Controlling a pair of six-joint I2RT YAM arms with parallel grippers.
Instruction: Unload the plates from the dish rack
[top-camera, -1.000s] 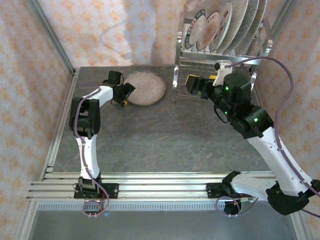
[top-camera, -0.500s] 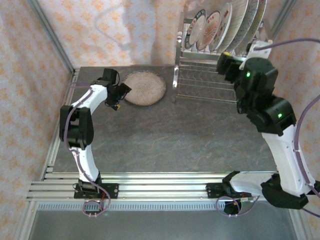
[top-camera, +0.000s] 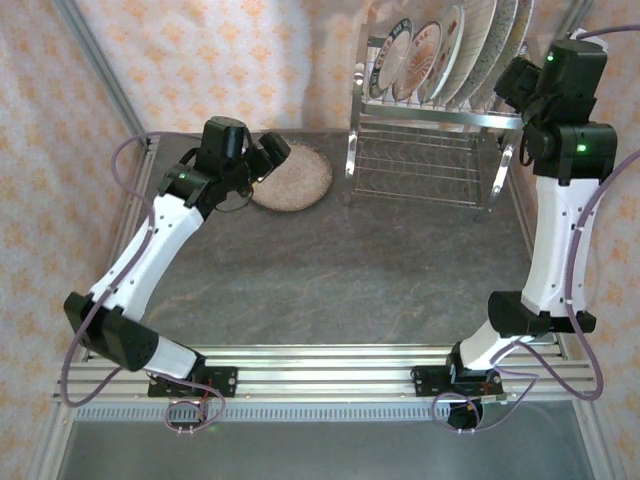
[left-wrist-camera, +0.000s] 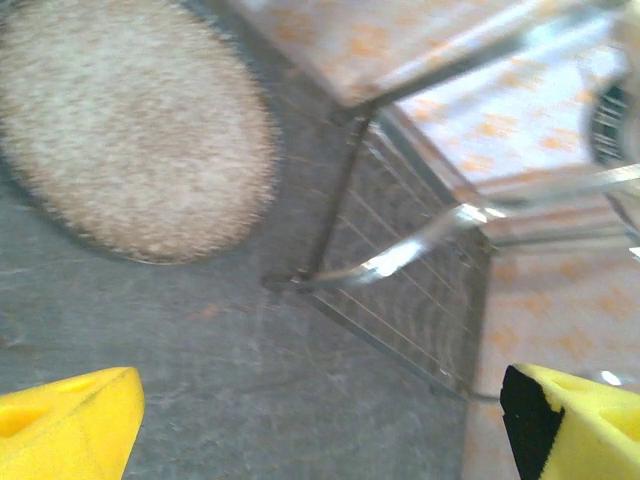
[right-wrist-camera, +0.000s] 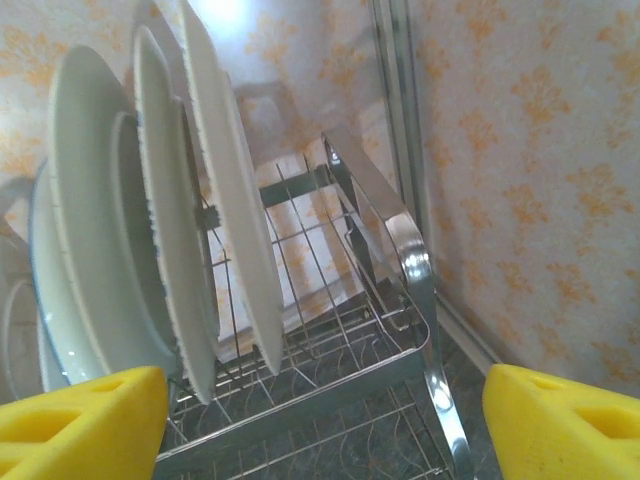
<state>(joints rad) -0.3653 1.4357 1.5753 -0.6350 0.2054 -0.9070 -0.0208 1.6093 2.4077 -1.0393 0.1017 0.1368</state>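
My left gripper (top-camera: 268, 152) hangs over the table (top-camera: 330, 270) at the left edge of the speckled plate (top-camera: 296, 180). That plate lies flat on the grey top, just left of the dish rack (top-camera: 430, 165) and not touching its leg. My yellow fingers (left-wrist-camera: 70, 425) stand wide apart with nothing between them.

My right gripper (top-camera: 508, 85) is up at the rack's right end, level with the upper tier. Its jaws are spread as well and hold nothing (the nearest plate's edge sits ahead, left of the gap). The other plates (top-camera: 440, 55) stand on edge in the upper tier's slots, side by side, leaning slightly.
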